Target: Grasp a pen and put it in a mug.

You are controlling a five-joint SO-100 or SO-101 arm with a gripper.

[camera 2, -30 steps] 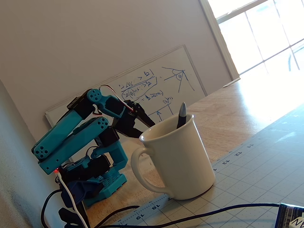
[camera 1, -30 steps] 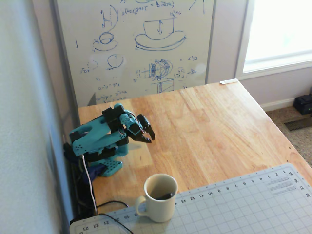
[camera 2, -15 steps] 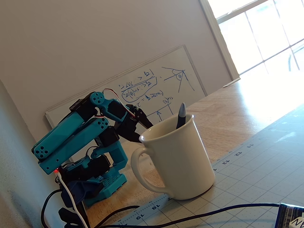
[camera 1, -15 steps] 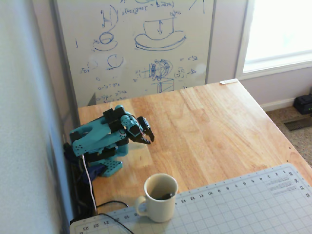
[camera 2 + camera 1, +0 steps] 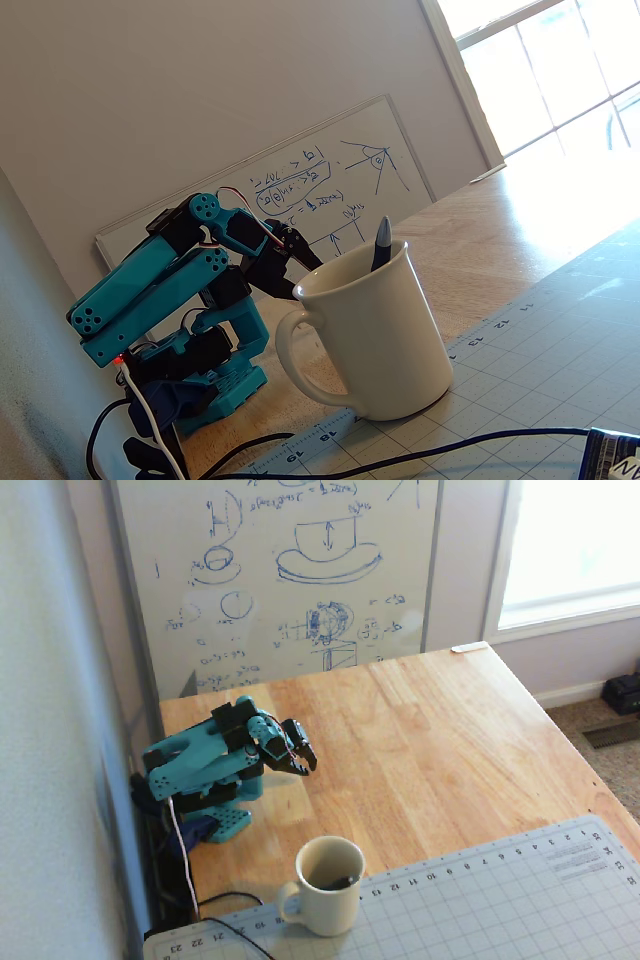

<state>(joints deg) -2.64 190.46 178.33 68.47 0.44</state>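
The cream-white mug (image 5: 322, 898) stands at the near left edge of the cutting mat, its handle pointing left in both fixed views. The dark pen (image 5: 381, 243) stands inside it, leaning on the rim with its top end poking above the mug (image 5: 372, 345); from above only a short dark piece of the pen (image 5: 342, 882) shows. My teal arm is folded back over its base. The black gripper (image 5: 304, 759) hangs low over the wood behind the mug, shut and holding nothing. In the low view the mug rim partly hides the gripper (image 5: 298, 272).
A grey-green cutting mat (image 5: 480, 905) covers the table's near side. A whiteboard (image 5: 280, 570) leans on the wall behind the arm. Black and white cables (image 5: 185, 870) run from the arm's base along the left edge. The wooden tabletop (image 5: 430, 750) extends right.
The arm folded slightly further back and down toward its base and the jaws drew together. Over the last half second nothing moved. Mug and pen are unchanged.
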